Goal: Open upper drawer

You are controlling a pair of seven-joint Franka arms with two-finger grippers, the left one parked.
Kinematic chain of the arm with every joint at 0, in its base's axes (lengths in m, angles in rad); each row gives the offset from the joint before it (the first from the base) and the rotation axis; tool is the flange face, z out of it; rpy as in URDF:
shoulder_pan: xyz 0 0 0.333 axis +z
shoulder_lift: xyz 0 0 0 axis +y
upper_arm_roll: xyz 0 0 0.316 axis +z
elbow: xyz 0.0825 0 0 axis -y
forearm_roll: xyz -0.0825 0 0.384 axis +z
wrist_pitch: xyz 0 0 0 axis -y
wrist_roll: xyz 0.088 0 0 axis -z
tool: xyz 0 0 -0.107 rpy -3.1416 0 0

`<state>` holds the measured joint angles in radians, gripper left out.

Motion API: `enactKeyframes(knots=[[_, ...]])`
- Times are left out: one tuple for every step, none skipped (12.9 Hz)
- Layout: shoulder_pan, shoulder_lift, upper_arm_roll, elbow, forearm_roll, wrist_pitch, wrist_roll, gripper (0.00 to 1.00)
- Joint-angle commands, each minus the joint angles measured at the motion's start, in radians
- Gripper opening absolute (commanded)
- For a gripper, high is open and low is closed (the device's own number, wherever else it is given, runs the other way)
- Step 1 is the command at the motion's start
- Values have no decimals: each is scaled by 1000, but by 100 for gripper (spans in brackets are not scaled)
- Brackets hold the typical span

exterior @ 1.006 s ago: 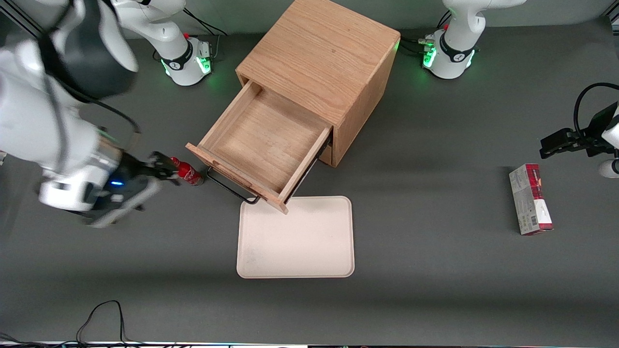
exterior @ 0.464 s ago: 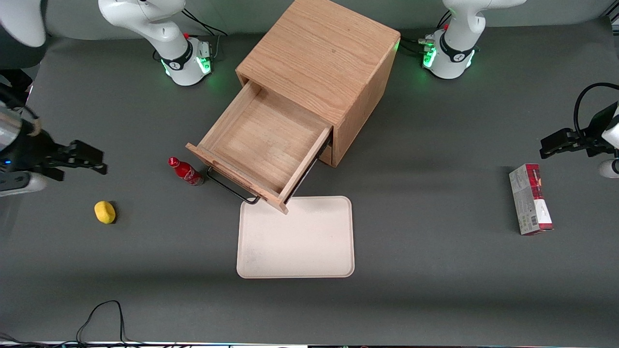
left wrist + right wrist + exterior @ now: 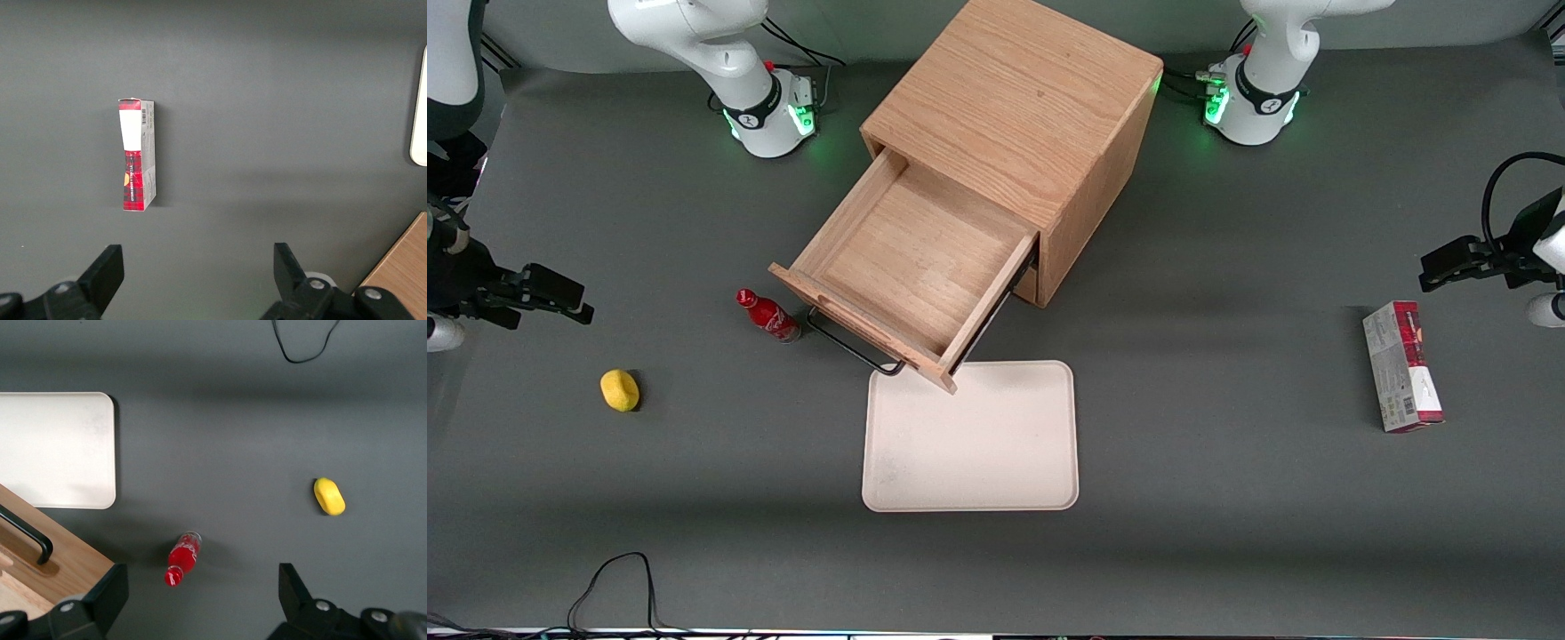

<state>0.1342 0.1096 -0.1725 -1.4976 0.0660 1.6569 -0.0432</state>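
Observation:
The upper drawer of the oak cabinet stands pulled far out, its bare wooden inside showing. Its black bar handle faces the working arm's end of the table. The drawer's front panel and handle also show in the right wrist view. My gripper hangs open near the working arm's end of the table, well apart from the drawer and holding nothing. Its two black fingers stand wide apart above the table, with the gripper well away from a red bottle.
A small red bottle lies beside the drawer handle. A yellow lump lies nearer the front camera than my gripper. A cream tray sits just in front of the drawer. A red-and-white box lies toward the parked arm's end.
My arm has drawn back from beside the red bottle toward the working arm's end of the table, uncovering the yellow lump. The drawer has stayed pulled out.

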Motion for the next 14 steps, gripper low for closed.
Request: enactKeyframes(knots=[[-66, -94, 83, -117, -34, 67, 28, 100], [-91, -96, 108, -119, -34, 67, 28, 100], [-103, -94, 126, -115, -35, 61, 26, 100], [-103, -91, 128, -105, -55, 55, 25, 100], [-103, -88, 129, -96, -75, 52, 25, 100], [-113, -87, 139, -86, -81, 26, 23, 100], [-161, -87, 183, -79, -81, 3, 23, 100], [-194, -88, 224, -79, -81, -9, 25, 100], [-192, -90, 226, -79, -90, -11, 26, 100], [-186, -90, 226, -78, -95, -11, 28, 100], [-186, -90, 226, -78, -95, -12, 26, 100], [-186, -87, 225, -78, -95, -12, 26, 100], [-186, -88, 225, -79, -95, -12, 26, 100], [-186, -88, 223, -79, -95, -20, 25, 100]])
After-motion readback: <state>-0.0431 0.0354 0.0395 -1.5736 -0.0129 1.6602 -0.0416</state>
